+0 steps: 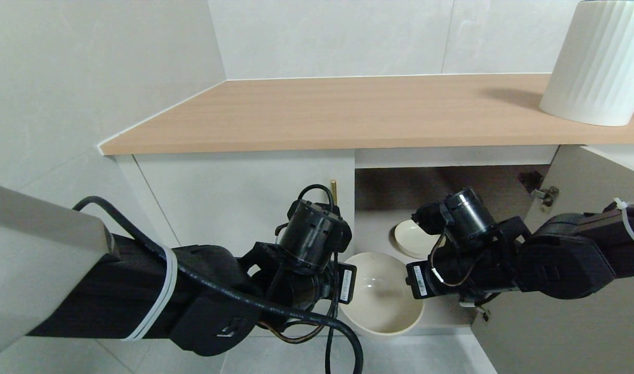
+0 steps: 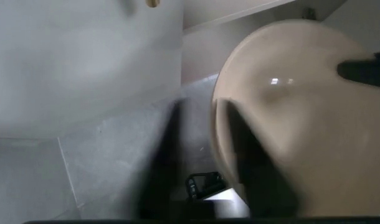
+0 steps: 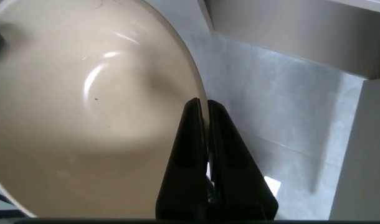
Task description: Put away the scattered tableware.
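Observation:
A large cream bowl (image 1: pixel 381 296) hangs tilted between my two arms, just in front of the open cabinet's lower edge. My right gripper (image 3: pixel 204 107) is shut on the bowl's (image 3: pixel 84 112) rim, one finger inside and one outside. On the opposite side, my left gripper (image 2: pixel 199 109) straddles the bowl's (image 2: pixel 302 112) rim, with one blurred finger inside the bowl. The other finger stands off outside with floor showing in the gap, so the gripper is open. A smaller cream dish (image 1: pixel 411 240) lies on the cabinet shelf behind the bowl.
The cabinet's right door (image 1: pixel 581 301) stands swung open beside my right arm. Its left door (image 1: pixel 244 197), with a gold handle (image 1: pixel 333 190), is closed. A white ribbed container (image 1: pixel 597 62) sits on the wooden countertop (image 1: pixel 348 109). Grey floor tiles lie below.

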